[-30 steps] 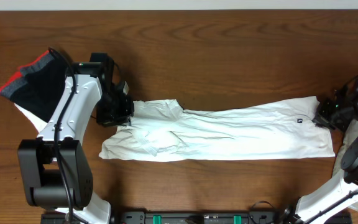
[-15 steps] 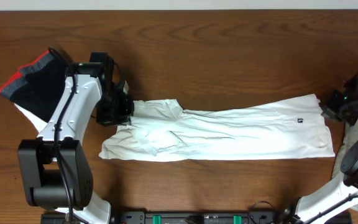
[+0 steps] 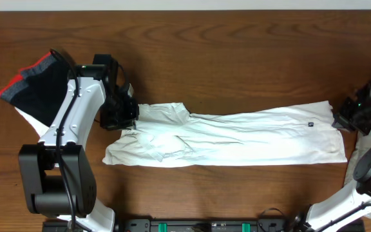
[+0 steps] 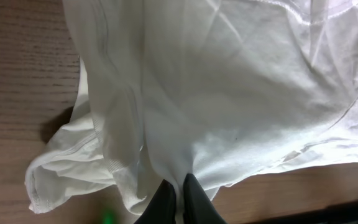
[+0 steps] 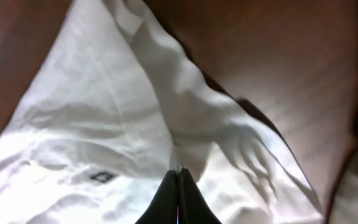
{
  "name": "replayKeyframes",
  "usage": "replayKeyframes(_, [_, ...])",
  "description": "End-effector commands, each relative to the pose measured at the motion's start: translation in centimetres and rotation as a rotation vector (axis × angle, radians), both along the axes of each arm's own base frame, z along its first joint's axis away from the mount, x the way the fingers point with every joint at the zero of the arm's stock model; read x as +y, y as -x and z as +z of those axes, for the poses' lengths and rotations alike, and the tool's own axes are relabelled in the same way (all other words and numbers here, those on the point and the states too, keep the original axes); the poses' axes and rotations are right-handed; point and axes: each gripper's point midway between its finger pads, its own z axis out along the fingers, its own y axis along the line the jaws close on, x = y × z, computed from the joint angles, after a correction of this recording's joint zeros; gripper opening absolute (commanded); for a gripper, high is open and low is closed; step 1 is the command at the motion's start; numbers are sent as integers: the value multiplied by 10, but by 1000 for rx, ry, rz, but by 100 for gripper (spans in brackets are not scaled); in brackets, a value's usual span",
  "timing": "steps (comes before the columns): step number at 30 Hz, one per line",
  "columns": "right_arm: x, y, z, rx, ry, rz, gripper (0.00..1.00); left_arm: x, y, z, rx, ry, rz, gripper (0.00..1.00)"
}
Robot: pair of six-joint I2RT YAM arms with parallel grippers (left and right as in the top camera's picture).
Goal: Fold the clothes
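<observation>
At opposite edges, left gripper [image 4: 179, 184], right gripper [image 5: 178, 175] seemingly pinch T-shirt [image 3: 237, 138].

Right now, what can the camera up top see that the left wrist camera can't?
Only overhead: the whole white T-shirt stretched long across the table, its small dark tag, the right tool at its right end, and a dark and red cloth at the far left. Only the left wrist: close-up wrinkles, a stitched edge, and the fingertips pinched shut on fabric. Both: the T-shirt, the wooden table, and the left tool.
</observation>
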Motion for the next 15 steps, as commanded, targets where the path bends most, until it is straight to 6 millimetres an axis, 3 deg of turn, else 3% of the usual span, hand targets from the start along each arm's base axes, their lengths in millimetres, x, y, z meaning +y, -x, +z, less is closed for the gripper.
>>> replayKeyframes(1, [-26,10,14,2,50,-68,1,1,4,-1,19,-4,11,6])
replayKeyframes(6, [-43,30,14,58,77,-132,1,1,4,-1,19,-4,11,6])
replayKeyframes(15, [-41,28,13,56,80,-130,1,2,15,0,64,-6,11,6])
